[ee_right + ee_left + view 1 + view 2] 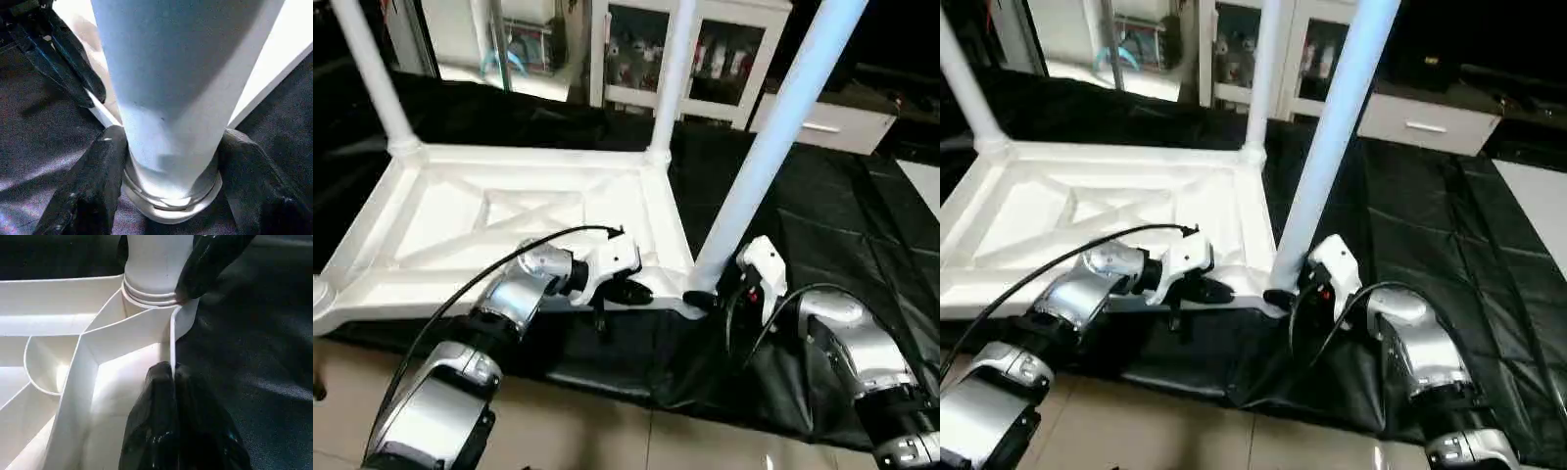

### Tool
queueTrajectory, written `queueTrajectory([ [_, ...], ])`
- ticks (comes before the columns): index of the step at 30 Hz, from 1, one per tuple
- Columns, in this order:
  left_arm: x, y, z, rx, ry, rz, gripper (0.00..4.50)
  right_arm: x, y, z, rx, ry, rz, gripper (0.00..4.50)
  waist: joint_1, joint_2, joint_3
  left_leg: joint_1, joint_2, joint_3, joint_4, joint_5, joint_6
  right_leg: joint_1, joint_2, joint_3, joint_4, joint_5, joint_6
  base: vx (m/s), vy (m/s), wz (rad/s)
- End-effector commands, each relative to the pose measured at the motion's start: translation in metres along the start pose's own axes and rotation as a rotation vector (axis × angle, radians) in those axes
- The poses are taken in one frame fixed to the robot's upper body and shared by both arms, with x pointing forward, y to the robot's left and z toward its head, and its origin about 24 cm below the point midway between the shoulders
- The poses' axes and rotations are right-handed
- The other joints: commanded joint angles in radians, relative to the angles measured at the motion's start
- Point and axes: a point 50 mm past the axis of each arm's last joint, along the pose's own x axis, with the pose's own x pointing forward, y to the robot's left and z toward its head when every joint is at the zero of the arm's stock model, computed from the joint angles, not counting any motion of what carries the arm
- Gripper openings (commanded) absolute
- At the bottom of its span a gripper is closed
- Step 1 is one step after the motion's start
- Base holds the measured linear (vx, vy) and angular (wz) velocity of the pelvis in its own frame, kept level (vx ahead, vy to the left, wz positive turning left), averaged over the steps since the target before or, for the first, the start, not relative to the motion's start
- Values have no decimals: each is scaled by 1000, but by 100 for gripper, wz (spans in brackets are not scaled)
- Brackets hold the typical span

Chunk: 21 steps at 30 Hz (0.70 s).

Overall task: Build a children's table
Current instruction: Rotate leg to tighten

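The white tabletop point(460, 225) lies upside down on a black cloth, its X-ribs facing up. Two white legs point(372, 73) point(671, 78) stand upright in its far corner sockets. A third leg point(773, 137) stands, leaning slightly, in the near right corner socket. My right gripper point(710, 294) is closed around the ribbed base of this leg point(166, 98), a black finger point(93, 186) pressed against each side. My left gripper point(631, 291) is shut on the tabletop's near rim point(172, 338), just left of that corner, pinching the thin wall.
The black cloth point(822, 235) spreads to the right and back. Tan floor point(587, 431) lies under my forearms. A glass-door cabinet point(685, 49) and a white drawer unit point(822, 122) stand behind. A black cable point(489, 269) runs along my left arm.
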Motion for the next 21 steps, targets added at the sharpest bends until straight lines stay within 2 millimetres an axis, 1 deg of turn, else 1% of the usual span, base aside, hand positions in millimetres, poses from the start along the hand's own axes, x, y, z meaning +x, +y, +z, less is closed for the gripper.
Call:
queueTrajectory([
  [1, 13, -7, 6, 22, -22, -40, 0, 6, 2, 5, -26, 6, 5, 249, 1, 3, -60, 1, 11, 6, -80, -242, 40, 64, -21, 25, -66, -260, -199, 0, 0, 0],
  [4, 14, -4, 5, 11, -20, -9, 0, 8, 0, 5, -18, 4, -27, 249, 0, 2, -60, 0, 11, 7, -79, -236, 42, 64, -21, 25, -66, -249, -203, 0, 0, 0],
  [6, 19, 3, 7, 5, -18, 85, 0, 14, -10, 6, -4, 0, -187, 249, -2, -1, -58, 1, 10, 8, -80, -249, 37, 61, -20, 24, -70, -283, -195, 0, 0, 0],
  [7, 20, 6, 8, 8, -13, 130, 0, 16, -15, 6, 4, -1, -269, 249, -8, -2, -58, -1, 8, 6, -81, -259, 24, 58, -20, 23, -72, -320, -183, 0, 0, 0],
  [8, 21, 8, 9, 7, -9, 161, 0, 17, -18, 6, 19, -6, -327, 249, -12, -2, -59, 0, 7, 4, -82, -275, 9, 58, -20, 20, -76, -369, -162, 0, 0, 0],
  [9, 21, 8, 9, 7, -9, 161, 0, 17, -18, 6, 20, -6, -328, 248, -13, -2, -58, 1, 6, 3, -83, -277, 5, 57, -21, 20, -78, -384, -154, 0, 0, 0],
  [10, 23, 11, 12, 2, -11, 198, 0, 19, -20, 7, 40, -15, -381, 248, -14, -2, -57, -1, 7, 3, -83, -280, 4, 57, -22, 20, -80, -393, -148, 0, 0, 0],
  [11, 26, 16, 17, -4, -18, 273, 0, 24, -23, 8, 72, -35, -472, 245, -16, -1, -58, -1, 6, 2, -83, -275, 3, 55, -23, 21, -83, -399, -139, 0, 0, 0],
  [12, 29, 19, 22, -11, -31, 319, 0, 28, -23, 9, 88, -49, -529, 241, -16, -4, -60, -1, 7, 3, -83, -269, 3, 55, -22, 22, -82, -386, -140, 0, 0, 0],
  [13, 31, 20, 24, -15, -37, 338, 0, 30, -22, 9, 94, -54, -553, 238, -17, -5, -63, -1, 6, 4, -80, -242, 4, 53, -23, 24, -76, -335, -155, 0, 0, 0],
  [14, 33, 21, 27, -19, -45, 359, 0, 32, -22, 10, 102, -61, -582, 236, -17, -5, -65, -4, 5, 4, -80, -211, 5, 57, -19, 23, -70, -285, -164, 0, 0, 0],
  [16, 37, 23, 32, -16, -51, 393, 0, 36, -21, 11, 143, -85, -627, 236, -14, -8, -65, 0, 5, 8, -77, -192, 20, 57, -19, 23, -68, -243, -177, 0, 0, 0],
  [17, 45, 25, 41, 0, -61, 462, 0, 44, -21, 13, 225, -129, -740, 234, -15, -5, -68, -3, 3, 9, -75, -162, 33, 58, -19, 25, -61, -191, -192, 0, 0, 0],
  [18, 50, 25, 47, 23, -69, 481, 0, 48, -21, 13, 282, -143, -798, 234, -15, -4, -69, -2, 3, 10, -75, -153, 36, 58, -19, 26, -60, -178, -197, 0, 0, 0],
  [19, 55, 24, 52, 35, -84, 483, 0, 50, -21, 14, 306, -152, -849, 230, -14, -4, -72, 0, 2, 9, -73, -124, 39, 61, -18, 25, -53, -140, -208, 0, 0, 0],
  [20, 62, 21, 60, 56, -110, 486, 0, 56, -20, 15, 322, -160, -877, 222, -14, -2, -73, 0, 1, 11, -71, -82, 56, 62, -15, 24, -47, -71, -225, 0, 0, 0],
  [21, 62, 21, 60, 56, -110, 486, 0, 56, -20, 15, 322, -160, -877, 222, -14, -2, -73, 0, 1, 11, -71, -82, 56, 62, -15, 24, -47, -71, -225, 0, 0, 0],
])
